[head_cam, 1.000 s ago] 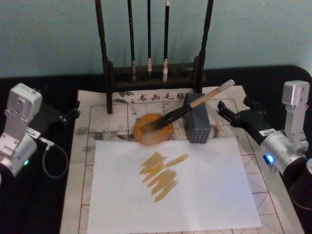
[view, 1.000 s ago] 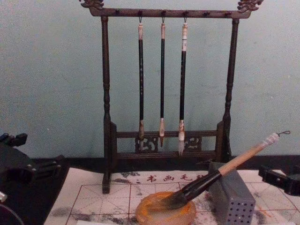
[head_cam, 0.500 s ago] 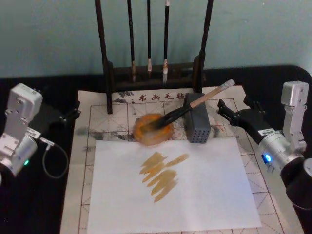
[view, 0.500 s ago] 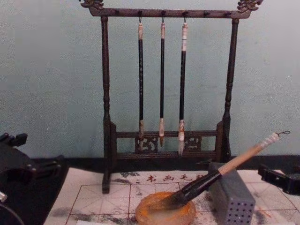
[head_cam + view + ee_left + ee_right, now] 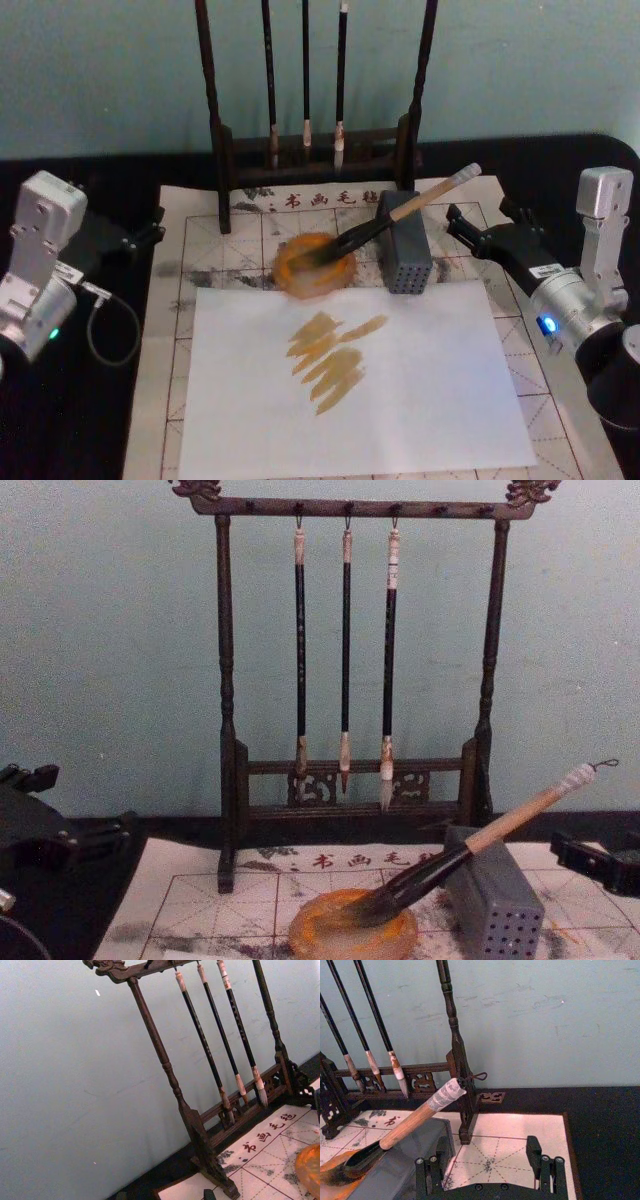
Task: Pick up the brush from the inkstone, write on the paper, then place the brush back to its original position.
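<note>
The brush [image 5: 400,210] lies slanted, its dark bristles in the round orange inkstone [image 5: 300,280] and its wooden handle propped on a grey perforated block [image 5: 403,255]. Its white-wrapped end [image 5: 447,1094] points toward my right gripper [image 5: 478,215], which is open, empty and just right of the block. The red-gridded paper [image 5: 215,240] carries a row of characters and grey smudges. A plain white sheet [image 5: 420,380] with ochre strokes lies on top of it. My left gripper [image 5: 152,225] is open at the paper's left edge, holding nothing.
A dark wooden rack [image 5: 225,730] with three thin hanging brushes [image 5: 345,660] stands behind the inkstone, against a pale green wall. Black tabletop borders the paper on both sides. A loose cable [image 5: 105,325] loops off the left arm.
</note>
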Available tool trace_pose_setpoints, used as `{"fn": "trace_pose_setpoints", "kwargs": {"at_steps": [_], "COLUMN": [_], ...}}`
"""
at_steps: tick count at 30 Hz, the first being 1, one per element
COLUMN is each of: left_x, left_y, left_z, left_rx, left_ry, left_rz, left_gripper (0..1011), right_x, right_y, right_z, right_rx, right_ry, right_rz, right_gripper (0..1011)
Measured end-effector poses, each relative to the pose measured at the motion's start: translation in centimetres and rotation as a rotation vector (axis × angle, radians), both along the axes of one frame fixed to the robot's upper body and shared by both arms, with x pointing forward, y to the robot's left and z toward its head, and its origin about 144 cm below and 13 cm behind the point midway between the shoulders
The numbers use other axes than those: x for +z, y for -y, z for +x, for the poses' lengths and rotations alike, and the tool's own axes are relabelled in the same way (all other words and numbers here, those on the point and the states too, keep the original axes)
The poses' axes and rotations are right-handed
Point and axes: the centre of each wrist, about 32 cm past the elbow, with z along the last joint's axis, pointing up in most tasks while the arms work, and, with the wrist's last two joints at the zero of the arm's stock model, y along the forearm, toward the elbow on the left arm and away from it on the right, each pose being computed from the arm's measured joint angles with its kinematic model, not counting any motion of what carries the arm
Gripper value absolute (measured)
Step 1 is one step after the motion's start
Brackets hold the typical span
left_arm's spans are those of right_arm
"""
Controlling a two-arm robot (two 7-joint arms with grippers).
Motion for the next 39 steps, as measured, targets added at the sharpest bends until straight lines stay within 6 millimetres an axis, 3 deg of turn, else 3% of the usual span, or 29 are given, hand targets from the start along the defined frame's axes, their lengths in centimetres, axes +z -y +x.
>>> {"fn": "trace_pose_setpoints", "kwargs": {"at_steps": [39], "left_x": [0.00], "left_y": [0.00], "left_z": [0.00], "left_rx": [0.000], "left_ry": [0.000], "left_rz": [0.000], "left_gripper": [1001], "right_x": [0.01], "right_y": [0.01], "right_z": [-0.01], "right_rx": [0.001], "right_ry": [-0.001], "right_rz": [-0.002], "right_gripper": [1002]}}
